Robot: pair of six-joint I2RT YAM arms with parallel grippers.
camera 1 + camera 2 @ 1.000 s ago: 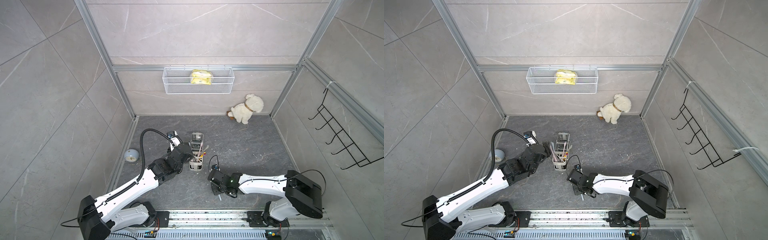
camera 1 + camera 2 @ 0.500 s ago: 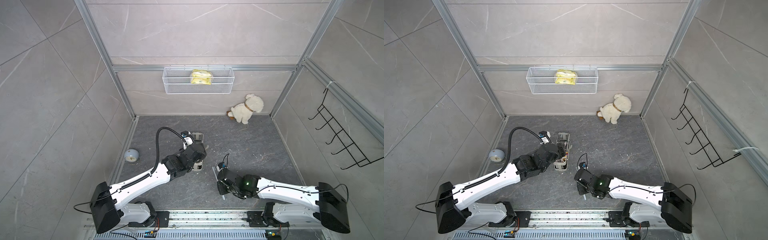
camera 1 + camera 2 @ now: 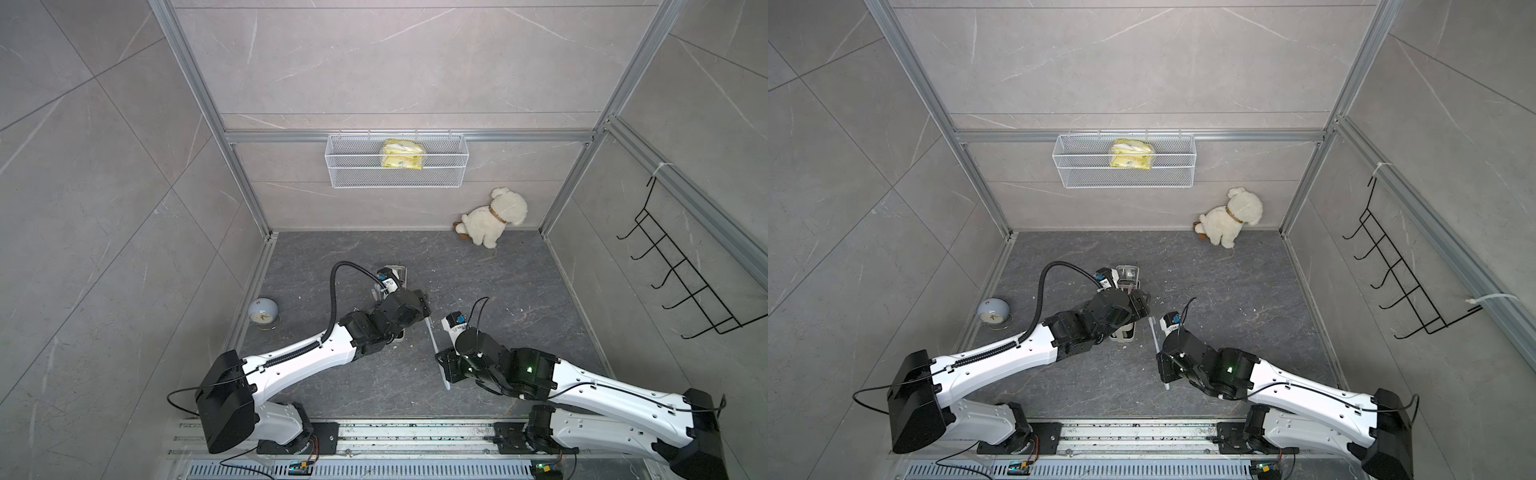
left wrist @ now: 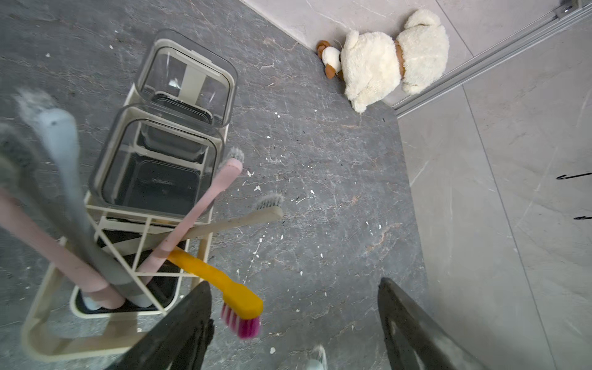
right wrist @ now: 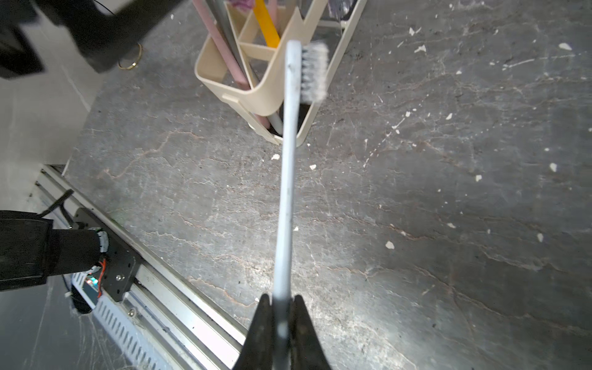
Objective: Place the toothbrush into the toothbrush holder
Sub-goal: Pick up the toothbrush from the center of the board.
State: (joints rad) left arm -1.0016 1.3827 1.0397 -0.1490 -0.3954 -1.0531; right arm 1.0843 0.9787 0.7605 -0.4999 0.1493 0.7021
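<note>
Reaching forward low, right end effector [image 5: 282, 302] clamps the toothbrush [image 5: 286, 179] near the toothbrush holder [image 5: 256, 96]; left end effector [image 4: 294, 285] hovers spread.

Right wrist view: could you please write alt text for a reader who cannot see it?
The right gripper, black jaws shut, holds a long pale blue-grey plastic toothbrush by its handle above a dark grey stone-pattern floor. Its white bristled head points toward a cream-white plastic toothbrush holder that already contains pink, grey and yellow brushes.
</note>
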